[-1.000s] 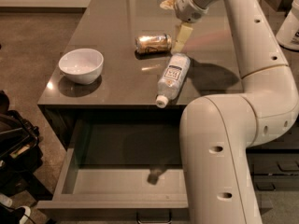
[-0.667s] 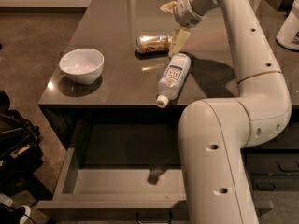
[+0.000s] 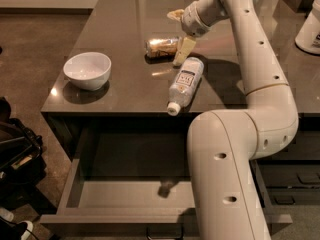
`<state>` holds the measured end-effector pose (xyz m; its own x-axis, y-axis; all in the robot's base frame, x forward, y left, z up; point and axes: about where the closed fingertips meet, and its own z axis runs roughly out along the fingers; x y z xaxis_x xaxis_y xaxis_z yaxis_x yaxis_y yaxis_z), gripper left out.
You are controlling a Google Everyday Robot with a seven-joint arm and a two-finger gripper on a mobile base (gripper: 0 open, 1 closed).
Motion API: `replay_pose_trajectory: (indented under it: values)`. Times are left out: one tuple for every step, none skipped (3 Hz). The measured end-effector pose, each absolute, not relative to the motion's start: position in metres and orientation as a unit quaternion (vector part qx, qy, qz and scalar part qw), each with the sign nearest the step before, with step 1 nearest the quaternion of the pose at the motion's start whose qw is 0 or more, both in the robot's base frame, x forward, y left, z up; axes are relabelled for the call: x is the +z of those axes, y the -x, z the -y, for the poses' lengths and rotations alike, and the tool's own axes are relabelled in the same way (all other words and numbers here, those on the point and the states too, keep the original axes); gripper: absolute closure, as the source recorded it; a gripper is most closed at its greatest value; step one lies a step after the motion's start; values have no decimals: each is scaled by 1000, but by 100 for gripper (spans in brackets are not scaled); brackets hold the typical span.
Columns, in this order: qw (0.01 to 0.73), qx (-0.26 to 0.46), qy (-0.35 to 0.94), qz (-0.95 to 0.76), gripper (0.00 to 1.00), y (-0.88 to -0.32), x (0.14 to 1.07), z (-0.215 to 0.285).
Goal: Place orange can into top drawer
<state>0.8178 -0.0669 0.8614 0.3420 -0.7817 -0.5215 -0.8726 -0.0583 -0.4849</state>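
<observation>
The orange can [image 3: 161, 47] lies on its side on the dark tabletop [image 3: 125, 24], its golden label facing me. My gripper [image 3: 179, 34] is at the can's right end, open, with one finger [image 3: 183, 51] down beside the can and the other finger [image 3: 175, 15] behind it. The fingers stand apart and hold nothing. The top drawer [image 3: 125, 196] is pulled open below the table's front edge, with a plain grey inside and a dark handle [image 3: 165, 232] on its front. My arm hides the drawer's right part.
A clear water bottle [image 3: 185, 82] lies on its side just in front of the can, white cap toward the table edge. A white bowl [image 3: 87, 70] stands at the left front. A white object [image 3: 310, 28] stands at the far right. A dark bag [image 3: 15, 151] sits on the floor left.
My gripper has moved left and lower, closer to the can's right end. The can, bottle, bowl and drawer have not moved.
</observation>
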Motion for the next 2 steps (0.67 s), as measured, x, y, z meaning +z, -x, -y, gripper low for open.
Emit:
replay_pose_trajectory:
  values:
    - [382,59,725,-570,19,-818,862,67]
    - [382,59,725,-570,42,-818,862,67]
